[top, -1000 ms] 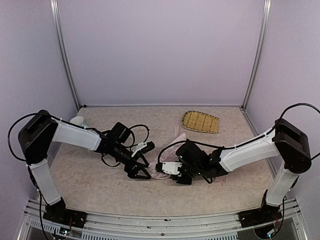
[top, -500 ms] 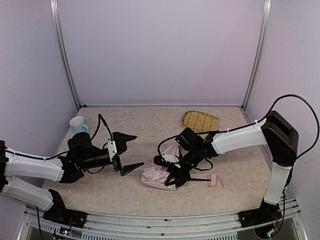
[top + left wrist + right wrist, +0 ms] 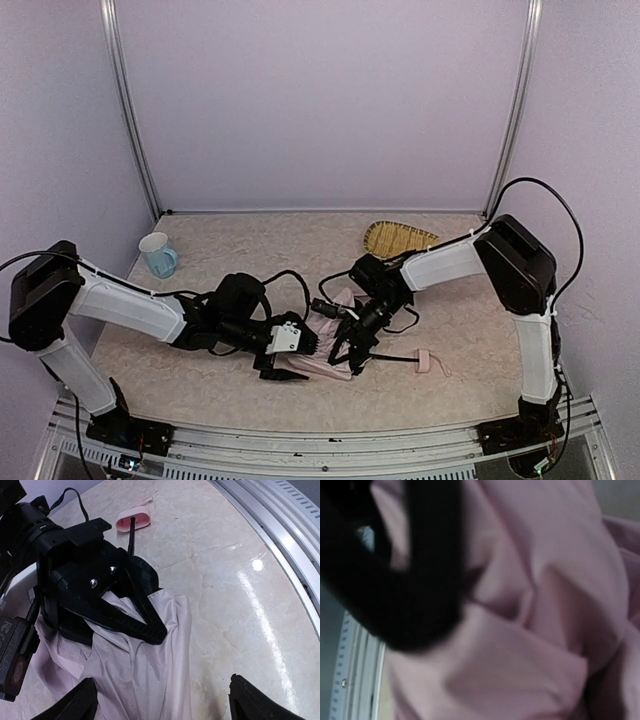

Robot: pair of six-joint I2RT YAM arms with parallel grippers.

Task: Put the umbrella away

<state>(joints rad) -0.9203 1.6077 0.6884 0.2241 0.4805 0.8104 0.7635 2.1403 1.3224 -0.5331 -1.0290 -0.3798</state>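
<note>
The umbrella lies collapsed at the table's middle front, its pale pink canopy (image 3: 322,358) crumpled. Its thin dark shaft (image 3: 392,357) runs right to the small pink handle (image 3: 425,361). My right gripper (image 3: 347,350) points down onto the canopy with its fingertips together on the fabric. In the left wrist view the canopy (image 3: 145,675) lies below the right gripper (image 3: 156,630), with the shaft (image 3: 131,537) and handle (image 3: 133,519) beyond. My left gripper (image 3: 290,357) is open at the canopy's left edge, jaws wide on either side of the cloth (image 3: 165,705). The right wrist view shows blurred pink canopy (image 3: 530,630), two dark fingers and the metal front rail.
A woven bamboo tray (image 3: 401,243) lies at the back right. A pale blue cup (image 3: 158,254) stands at the back left. The metal front rail (image 3: 280,520) runs close to the umbrella. Cables loop around both wrists.
My left arm has swung in from the left, bringing its open gripper to the canopy's left edge. My right gripper has stayed on the canopy, shifting slightly.
</note>
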